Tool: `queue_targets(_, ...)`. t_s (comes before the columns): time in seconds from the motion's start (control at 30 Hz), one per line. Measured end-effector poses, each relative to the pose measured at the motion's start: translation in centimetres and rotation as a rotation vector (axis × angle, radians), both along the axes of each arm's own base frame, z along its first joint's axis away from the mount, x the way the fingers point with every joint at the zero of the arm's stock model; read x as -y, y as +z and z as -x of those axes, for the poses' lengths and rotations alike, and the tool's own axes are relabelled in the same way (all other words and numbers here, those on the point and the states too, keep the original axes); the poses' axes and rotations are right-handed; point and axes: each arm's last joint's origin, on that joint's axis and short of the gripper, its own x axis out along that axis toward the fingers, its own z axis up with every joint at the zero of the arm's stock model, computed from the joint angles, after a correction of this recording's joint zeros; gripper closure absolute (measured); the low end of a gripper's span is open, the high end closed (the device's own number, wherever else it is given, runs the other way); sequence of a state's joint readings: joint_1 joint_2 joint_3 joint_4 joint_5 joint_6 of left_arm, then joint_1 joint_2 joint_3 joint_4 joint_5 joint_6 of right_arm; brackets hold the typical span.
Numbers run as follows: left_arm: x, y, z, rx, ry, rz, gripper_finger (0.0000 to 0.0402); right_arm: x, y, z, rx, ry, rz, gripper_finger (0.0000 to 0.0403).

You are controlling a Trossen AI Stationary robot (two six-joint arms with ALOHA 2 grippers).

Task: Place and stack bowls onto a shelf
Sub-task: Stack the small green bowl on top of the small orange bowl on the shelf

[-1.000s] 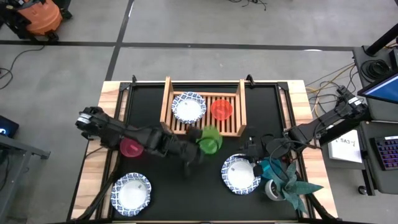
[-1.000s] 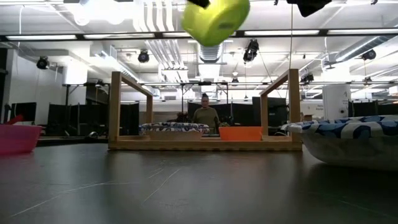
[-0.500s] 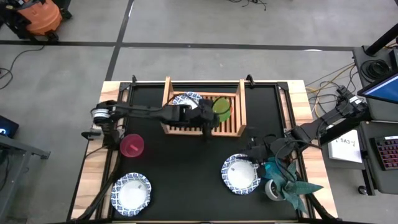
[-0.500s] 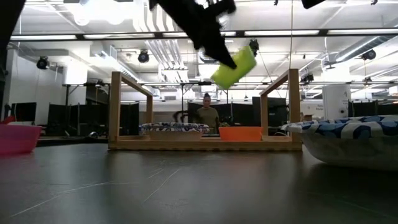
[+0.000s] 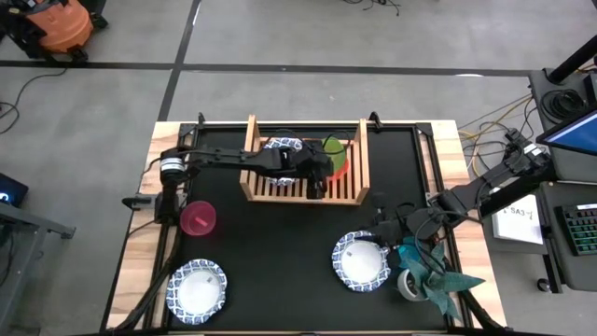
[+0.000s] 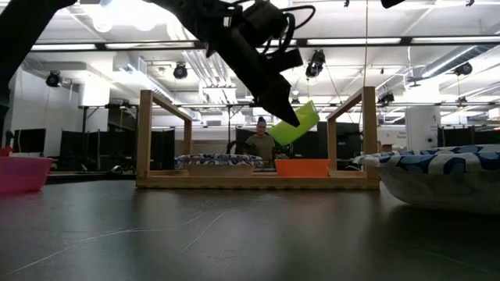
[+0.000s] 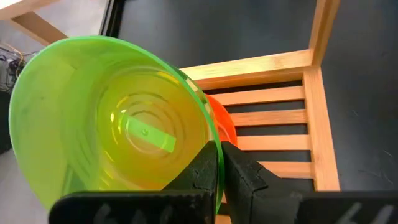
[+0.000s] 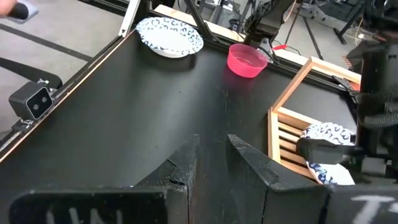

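Note:
My left gripper (image 5: 324,166) reaches over the light-brown wooden shelf (image 5: 303,191) and is shut on the green bowl (image 5: 333,148). That bowl hangs tilted just above the red bowl (image 5: 340,169), which sits on the slats at the shelf's right. A white, blue-rimmed bowl (image 5: 278,147) sits on the slats to its left, partly hidden by the arm. In the low view the green bowl (image 6: 296,123) hovers above the red bowl (image 6: 302,166). My right gripper (image 5: 381,224) waits, open, beside another blue-rimmed bowl (image 5: 361,262). My left gripper pinches the green bowl's rim (image 7: 213,138), one finger (image 7: 200,176) inside the bowl and the other (image 7: 247,177) outside its wall. It comes slanting down from the table's left. The bowl is lifted clear and tilted, its opening turned toward the wrist.
The pink bowl (image 5: 198,219) and a further blue-rimmed bowl (image 5: 196,287) stand on the table's left near side. A potted spiky teal plant (image 5: 431,273) stands at the near right corner. The shelf's raised side rails (image 6: 144,136) flank its base. A person (image 6: 259,145) stands beyond the table.
My left gripper has carried the green bowl from the table's middle toward the far edge, over the shelf, and lowered it toward the red bowl. The bowl has tipped along the way. My right arm has kept still.

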State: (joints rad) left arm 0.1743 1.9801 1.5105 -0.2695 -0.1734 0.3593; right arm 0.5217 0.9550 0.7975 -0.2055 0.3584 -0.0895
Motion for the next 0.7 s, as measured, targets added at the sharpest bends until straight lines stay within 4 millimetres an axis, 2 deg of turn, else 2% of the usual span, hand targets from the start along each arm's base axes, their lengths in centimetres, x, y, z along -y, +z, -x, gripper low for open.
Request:
queue_targets(0.13,-0.2,-0.8,-0.3,-0.012,0.001,0.001,0.0401,0.0,0.0,0.0,-0.001,0.0,0.0,0.0335)
queue_targets(0.37,-0.8,-0.8,-0.2,-0.008,0.015,-0.001,0.0396,0.0,0.0,0.0,-0.001,-0.004,-0.008,0.0335)
queue_targets(0.7,-1.1,-1.1,-0.2,-0.01,0.024,0.001,0.0311,0.0,0.0,0.0,-0.003,-0.005,-0.009,0.0335)
